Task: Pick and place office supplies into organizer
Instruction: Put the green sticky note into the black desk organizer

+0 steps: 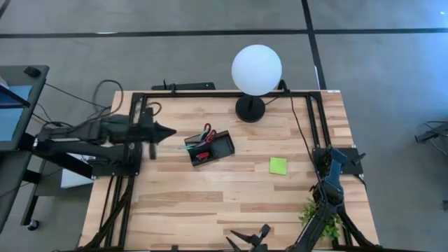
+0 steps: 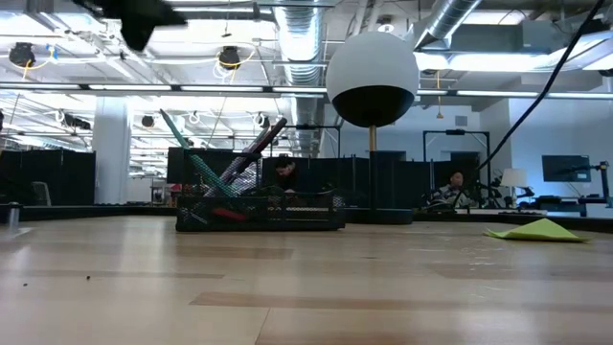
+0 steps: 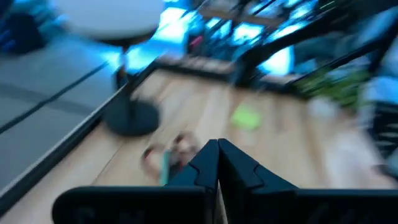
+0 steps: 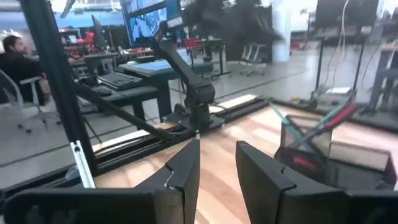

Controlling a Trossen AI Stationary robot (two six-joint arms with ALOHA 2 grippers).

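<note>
The black organizer stands on the wooden table, left of centre. Red-handled scissors and several pens stick up out of it. The lime-green sticky pad lies flat on the table to its right, and also shows as the sticky pad in the low view. My left gripper hovers shut above the table, just left of the organizer. My right gripper is closing at the near edge, its fingers pointing toward the organizer.
A white globe lamp stands on its black base at the far edge, behind the organizer. A green plant sits near the right arm's base. A black bar-shaped device lies beyond the far edge. Bare wood lies between the organizer and the near edge.
</note>
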